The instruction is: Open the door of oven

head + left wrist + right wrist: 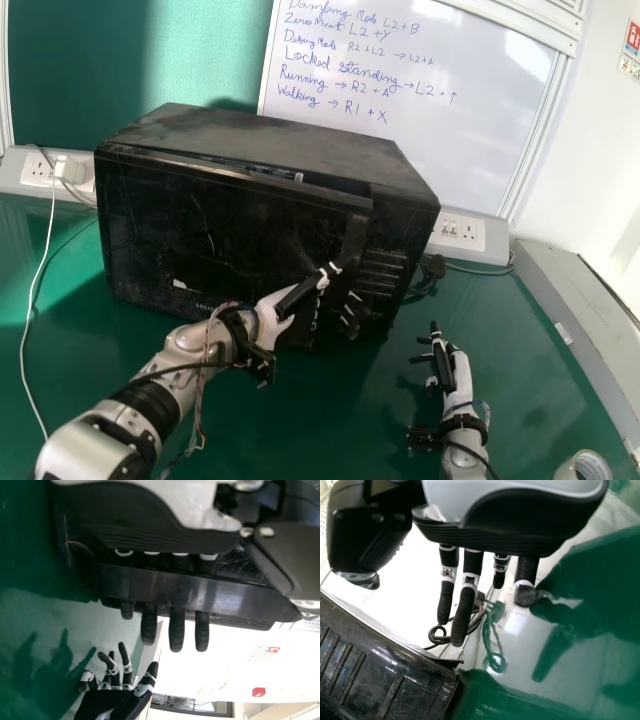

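White tape in a roll sits close by, at the right corner of the green table. The right hand is near too, over the table to the right of the oven. It is let go, with loose fingers and nothing in it.

A bit farther in, the left hand has hold of the oven door. Its fingers go behind the door's free edge, and its thumb is on the front side. That is a good place to hold, because the edge far from the hinge should be the easiest to pull. The door looks hard and stiff, so it should not bend or squash. It looks smooth too, so fingers may slip on the flat front; hooking behind the edge is safer.

The door is a little bit open, with a thin gap along its top. I think it will swing lightly, out to the front and round to the left. The left arm may get in its way, so the pull should go slow and follow the curve.

Behind the door is the black oven, standing on the table. It looks much heavier than the door, but a hard tug could make it slide or turn. Farthest back is the whiteboard.
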Tool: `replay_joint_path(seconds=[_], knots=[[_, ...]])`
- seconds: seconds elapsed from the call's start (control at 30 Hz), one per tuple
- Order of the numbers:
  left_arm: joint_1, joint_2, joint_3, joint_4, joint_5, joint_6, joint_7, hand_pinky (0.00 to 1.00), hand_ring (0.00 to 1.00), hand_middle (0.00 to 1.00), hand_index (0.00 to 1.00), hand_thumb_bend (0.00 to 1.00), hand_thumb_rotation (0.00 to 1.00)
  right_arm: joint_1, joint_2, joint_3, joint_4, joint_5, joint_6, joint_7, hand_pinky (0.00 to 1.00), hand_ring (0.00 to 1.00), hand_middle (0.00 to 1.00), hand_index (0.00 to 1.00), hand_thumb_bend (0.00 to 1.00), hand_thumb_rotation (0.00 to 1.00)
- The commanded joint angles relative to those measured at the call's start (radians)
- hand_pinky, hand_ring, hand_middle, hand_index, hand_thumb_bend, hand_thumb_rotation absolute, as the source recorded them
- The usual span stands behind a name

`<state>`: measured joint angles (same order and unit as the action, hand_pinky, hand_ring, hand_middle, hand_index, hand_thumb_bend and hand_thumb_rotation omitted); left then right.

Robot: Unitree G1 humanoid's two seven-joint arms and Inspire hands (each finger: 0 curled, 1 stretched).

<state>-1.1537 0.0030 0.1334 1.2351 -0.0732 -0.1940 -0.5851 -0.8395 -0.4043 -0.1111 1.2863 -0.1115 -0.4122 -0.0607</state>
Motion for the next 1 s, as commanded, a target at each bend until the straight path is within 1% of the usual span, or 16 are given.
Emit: replay_joint_path(seconds=[0.0, 0.17, 0.3, 0.47, 0.6, 0.67, 0.73, 0.83, 0.97], knots=[[0.006, -0.049, -0.024, -0.017, 0.005, 0.001, -0.026, 0.16, 0.24, 0.35, 0.51, 0.93, 0.91, 0.026, 0.019, 0.010, 0.029, -0.012, 0.028, 0.016, 0.19, 0.23, 0.38, 0.62, 0.78, 0.77], [0.026, -0.054, -0.016, -0.032, -0.014, -0.007, -0.028, 0.15, 0.22, 0.32, 0.48, 0.96, 0.89, 0.025, 0.021, 0.006, 0.029, -0.007, 0.028, 0.021, 0.19, 0.23, 0.38, 0.62, 0.77, 0.75], [0.046, -0.055, -0.021, -0.050, -0.017, -0.021, -0.024, 0.14, 0.21, 0.30, 0.45, 0.96, 0.90, 0.025, 0.021, 0.003, 0.029, -0.004, 0.027, 0.023, 0.19, 0.24, 0.38, 0.62, 0.77, 0.75], [0.081, -0.063, -0.018, -0.098, -0.036, -0.029, -0.032, 0.11, 0.18, 0.27, 0.40, 0.94, 0.89, 0.022, 0.020, 0.006, 0.029, -0.008, 0.030, 0.023, 0.19, 0.23, 0.37, 0.61, 0.76, 0.75], [0.109, -0.070, -0.021, -0.152, -0.054, -0.006, -0.038, 0.09, 0.15, 0.25, 0.37, 0.95, 0.86, 0.020, 0.021, 0.006, 0.029, -0.007, 0.030, 0.020, 0.19, 0.23, 0.37, 0.61, 0.76, 0.75], [0.129, -0.074, -0.027, -0.185, -0.057, -0.005, -0.029, 0.08, 0.14, 0.23, 0.33, 0.95, 0.85, 0.019, 0.021, 0.008, 0.029, -0.010, 0.030, 0.016, 0.19, 0.23, 0.37, 0.61, 0.77, 0.76], [0.150, -0.075, -0.035, -0.220, -0.057, -0.004, -0.024, 0.07, 0.13, 0.21, 0.29, 0.94, 0.86, 0.019, 0.021, 0.009, 0.028, -0.011, 0.029, 0.018, 0.19, 0.23, 0.37, 0.61, 0.77, 0.76], [0.178, -0.074, -0.048, -0.276, -0.052, 0.017, -0.012, 0.06, 0.11, 0.19, 0.25, 0.94, 0.88, 0.017, 0.019, 0.010, 0.029, -0.011, 0.029, 0.022, 0.19, 0.23, 0.37, 0.62, 0.75, 0.76], [0.217, -0.074, -0.061, -0.348, -0.058, 0.049, 0.012, 0.05, 0.10, 0.17, 0.21, 0.95, 0.88, 0.016, 0.018, 0.011, 0.030, -0.012, 0.032, 0.020, 0.19, 0.24, 0.37, 0.62, 0.76, 0.76]])
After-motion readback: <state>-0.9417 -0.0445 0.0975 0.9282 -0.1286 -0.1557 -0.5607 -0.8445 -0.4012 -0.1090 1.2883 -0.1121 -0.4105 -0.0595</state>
